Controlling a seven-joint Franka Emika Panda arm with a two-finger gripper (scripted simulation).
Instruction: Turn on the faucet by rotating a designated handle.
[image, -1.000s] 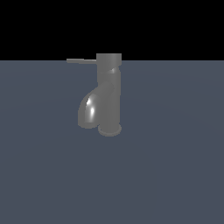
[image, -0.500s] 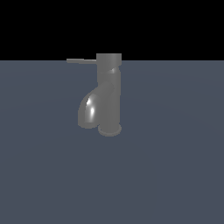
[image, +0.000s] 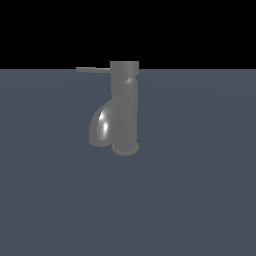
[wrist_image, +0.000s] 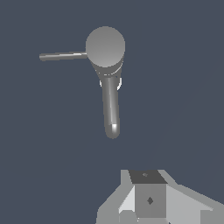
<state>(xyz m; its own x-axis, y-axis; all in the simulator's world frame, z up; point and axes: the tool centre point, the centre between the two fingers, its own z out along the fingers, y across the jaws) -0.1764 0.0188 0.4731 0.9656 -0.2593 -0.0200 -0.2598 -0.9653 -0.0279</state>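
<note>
1. My hand (wrist_image: 151, 199) shows only as a grey block in the wrist view; its fingers are out of sight, so I cannot tell whether they are apart or together. It is absent from the exterior view.
2. The faucet (image: 125, 107) stands upright on the surface (image: 200, 200), well apart from my hand.
3. The handle (image: 92, 69) juts toward 9 o'clock from the top cap in the exterior view.
4. Nothing has shifted over the last second; I judge the turning not yet begun.

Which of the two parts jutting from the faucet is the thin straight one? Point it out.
The handle: a slim straight rod leaving the top cap sideways, toward the exterior view's left. The spout is fat, glossy and curves downward.
</note>
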